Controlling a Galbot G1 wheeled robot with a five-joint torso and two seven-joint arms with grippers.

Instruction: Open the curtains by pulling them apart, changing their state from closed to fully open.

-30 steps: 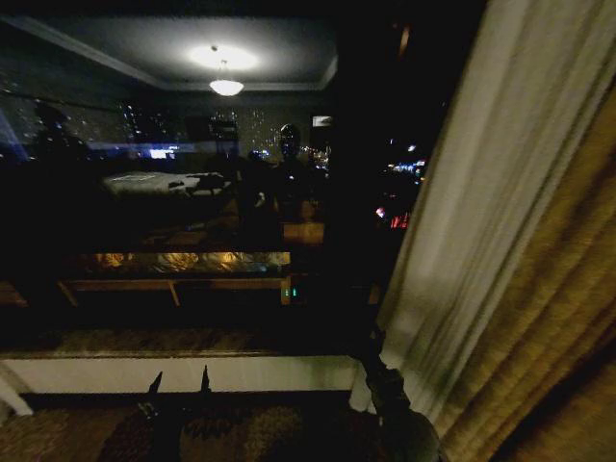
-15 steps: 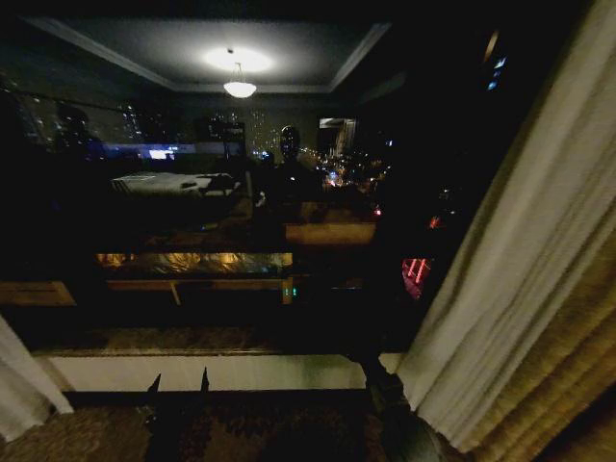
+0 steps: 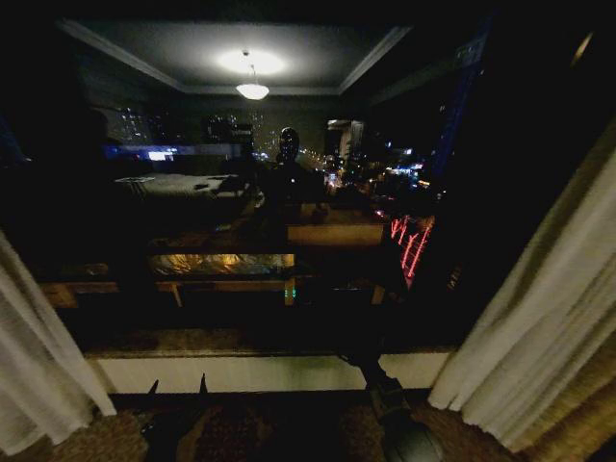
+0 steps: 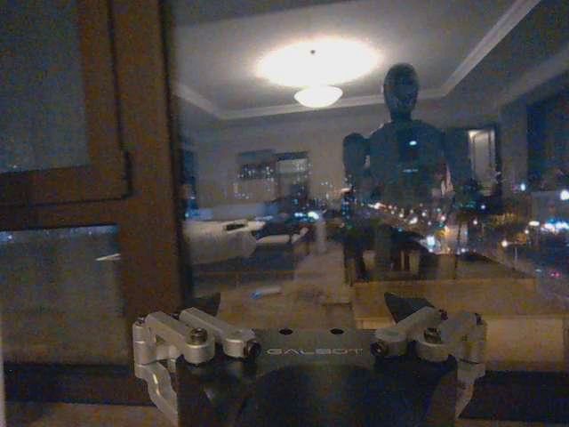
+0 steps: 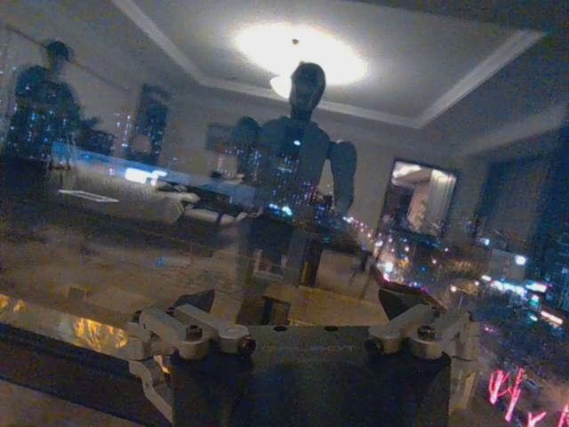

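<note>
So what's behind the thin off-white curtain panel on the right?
Behind the right sheer off-white curtain panel hangs a thick golden-brown drape, showing at its outer edge. Whatever lies farther back is covered by the fabric.

Patterned carpet [image 3: 289,433] under both curtains' [image 3: 34,371] hems.

curtains [image 3: 43,371] bunched at far left and far right, window [image 3: 289,192] between, sill [image 3: 260,371] below

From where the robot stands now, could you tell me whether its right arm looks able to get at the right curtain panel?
Probably yes. The right gripper sits low before the window sill, empty and open, and the right sheer panel hangs just to its right with nothing between them.
</note>
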